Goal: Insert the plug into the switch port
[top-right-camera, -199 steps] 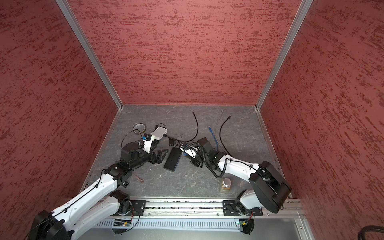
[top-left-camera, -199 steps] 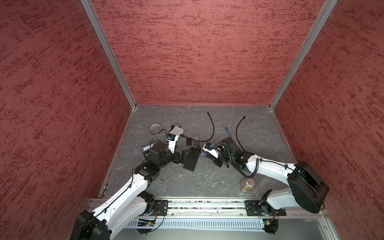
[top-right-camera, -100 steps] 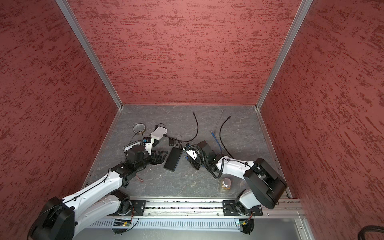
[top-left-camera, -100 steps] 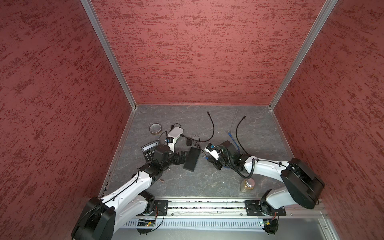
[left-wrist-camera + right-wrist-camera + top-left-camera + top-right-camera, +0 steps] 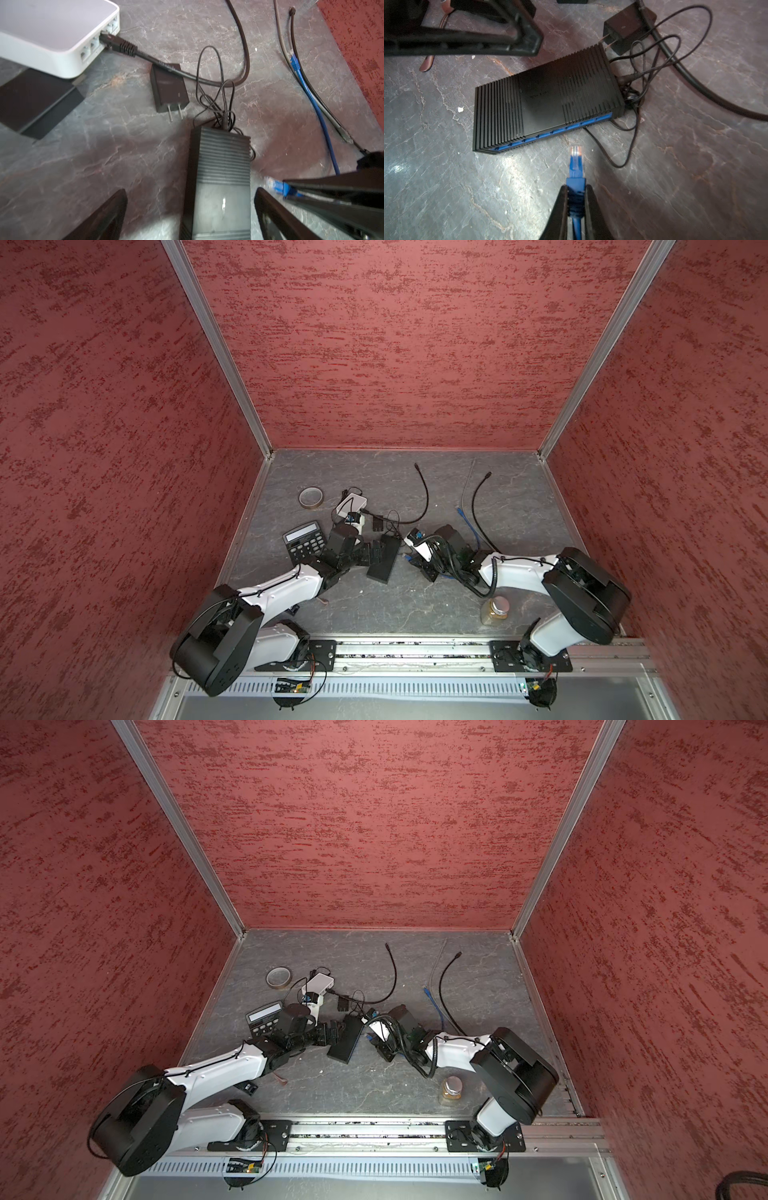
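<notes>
Right jaws clenched on the tail of the blue plug [image 5: 576,159], its nose poking out just ahead of them toward the port row [image 5: 554,132] of the black switch [image 5: 542,104], not in yet, while the left jaws gape wide astride the switch, ready, I'd guess, to brace it.
</notes>
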